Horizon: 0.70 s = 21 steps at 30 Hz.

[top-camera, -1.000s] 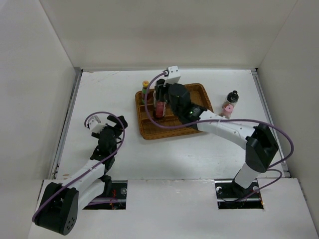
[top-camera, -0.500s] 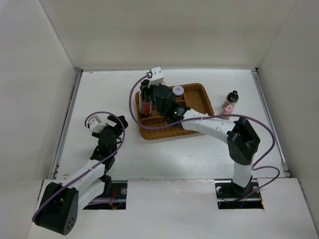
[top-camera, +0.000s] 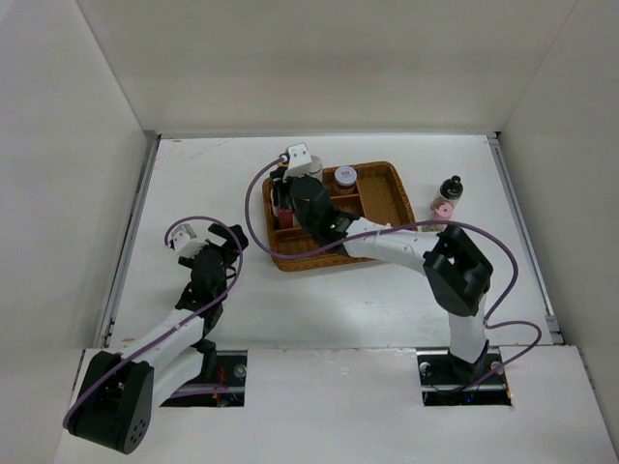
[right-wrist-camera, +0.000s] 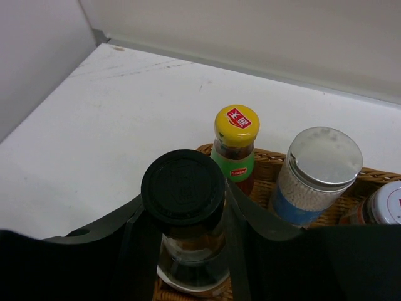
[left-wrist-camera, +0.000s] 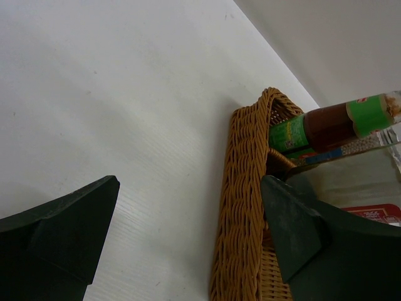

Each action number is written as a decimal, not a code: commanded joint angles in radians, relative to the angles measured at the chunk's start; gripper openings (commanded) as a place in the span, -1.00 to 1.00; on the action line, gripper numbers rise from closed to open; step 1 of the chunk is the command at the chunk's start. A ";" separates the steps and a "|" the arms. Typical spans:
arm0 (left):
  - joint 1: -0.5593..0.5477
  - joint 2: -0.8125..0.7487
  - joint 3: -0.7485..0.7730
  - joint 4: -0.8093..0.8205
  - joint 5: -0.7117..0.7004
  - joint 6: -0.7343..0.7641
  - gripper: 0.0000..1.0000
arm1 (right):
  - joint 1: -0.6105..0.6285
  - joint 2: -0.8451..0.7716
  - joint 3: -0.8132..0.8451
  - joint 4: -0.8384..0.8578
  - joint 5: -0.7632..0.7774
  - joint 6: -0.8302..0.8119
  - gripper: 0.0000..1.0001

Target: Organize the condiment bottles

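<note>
My right end effector [right-wrist-camera: 186, 226] clamps the tall dark bottle [right-wrist-camera: 183, 187] just below its black cap, holding it upright at the left end of the wicker tray [top-camera: 387, 172]. Just beyond it in the tray stand the red sauce bottle [right-wrist-camera: 236, 147] and the blue-label jar [right-wrist-camera: 316, 175]. A black-capped shaker [top-camera: 451, 186] and a pink-lidded shaker [top-camera: 443, 210] stand on the bench [top-camera: 193, 174] right of the tray. My left end effector [left-wrist-camera: 188, 188] hangs left of the tray, fingers wide apart and gripping nothing.

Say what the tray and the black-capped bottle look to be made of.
Tray: woven wicker or rattan, matte tan, braided strands visible. Black-capped bottle: clear see-through body, glass or plastic, cannot tell which; cap matte black, likely plastic.
</note>
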 commanded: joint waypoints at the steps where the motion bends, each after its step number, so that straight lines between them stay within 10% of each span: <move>1: 0.011 -0.005 -0.013 0.053 0.014 -0.009 1.00 | 0.013 -0.031 -0.010 0.124 0.015 0.033 0.03; 21: 0.014 -0.010 -0.014 0.050 0.016 -0.009 1.00 | 0.025 -0.275 -0.113 0.074 -0.017 0.025 0.88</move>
